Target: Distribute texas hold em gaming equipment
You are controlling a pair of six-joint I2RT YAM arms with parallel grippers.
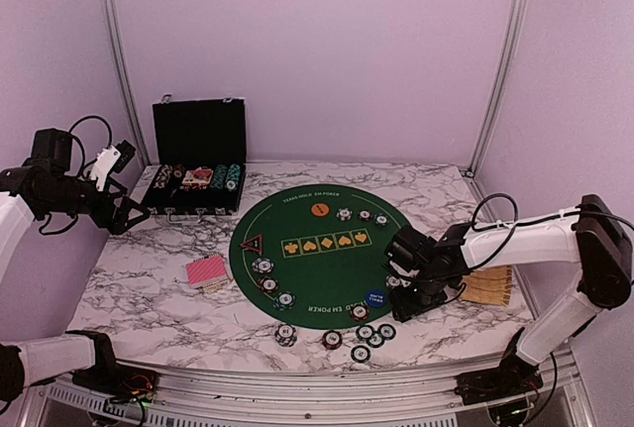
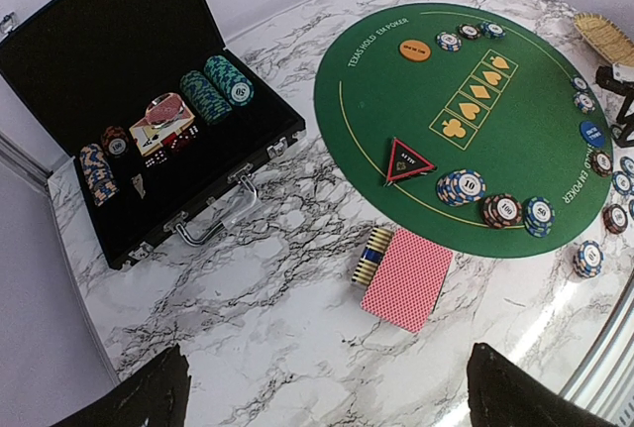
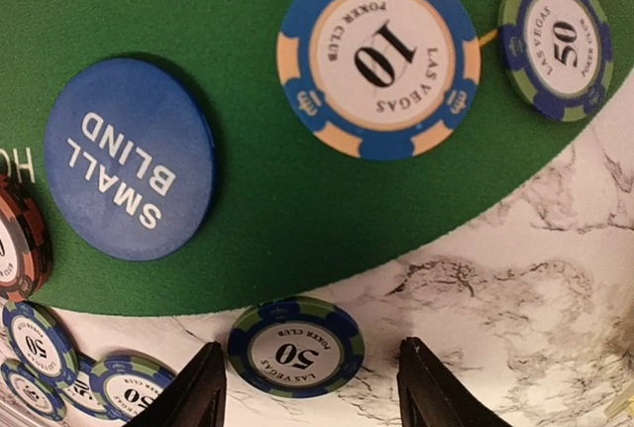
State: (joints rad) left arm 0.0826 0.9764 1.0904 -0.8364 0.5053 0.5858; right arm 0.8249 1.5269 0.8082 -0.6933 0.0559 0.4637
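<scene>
Marble table (image 1: 149, 283), green mat (image 1: 319, 266), lilac walls (image 1: 317, 51); left jaws wide, empty; right jaws parted astride chip (image 3: 295, 348).

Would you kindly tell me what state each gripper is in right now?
Left gripper: open, empty.
Right gripper: open, jaws either side of a 50 chip, not gripping it.

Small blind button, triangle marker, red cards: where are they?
Small blind button (image 3: 129, 160): right wrist view, centre of its blue face.
Triangle marker (image 2: 407, 160): left wrist view, its black middle.
Red-backed cards (image 2: 407, 278): left wrist view, top card's back.
</scene>
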